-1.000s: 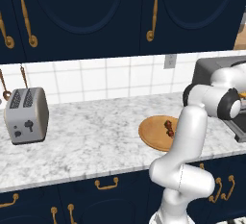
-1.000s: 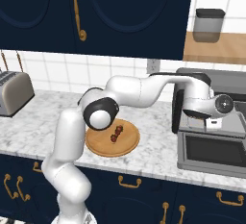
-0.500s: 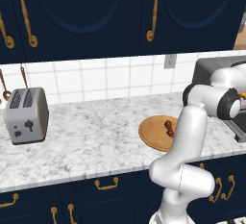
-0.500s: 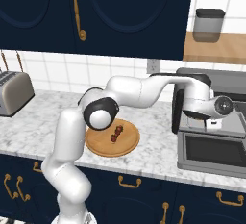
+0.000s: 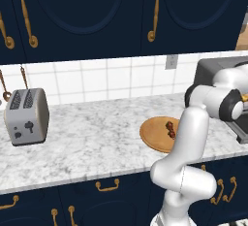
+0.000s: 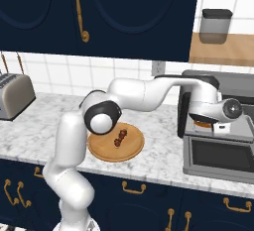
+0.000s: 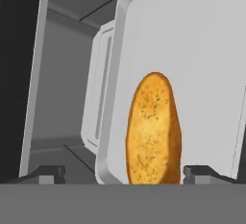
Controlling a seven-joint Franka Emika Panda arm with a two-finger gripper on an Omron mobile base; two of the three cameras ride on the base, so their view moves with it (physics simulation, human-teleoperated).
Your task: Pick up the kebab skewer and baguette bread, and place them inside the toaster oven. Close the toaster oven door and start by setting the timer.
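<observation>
A silver two-slot toaster (image 5: pixel 26 116) is seen at the worktop's left end, while the kebab skewer (image 6: pixel 120 138) is left lying on the wooden plate (image 6: pixel 101 150) near the front edge, not yet collected. Inside the toaster oven (image 6: pixel 218 126) at the right end, the baguette bread (image 7: pixel 153 129) is shown resting on a pale tray (image 7: pixel 192 74), between the spread fingertips of the gripper (image 7: pixel 124 172), apparently let go there for toasting.

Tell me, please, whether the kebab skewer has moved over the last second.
No. The kebab skewer lies on the same spot of the wooden plate, unshifted against the plate's rim and the counter edge.
</observation>
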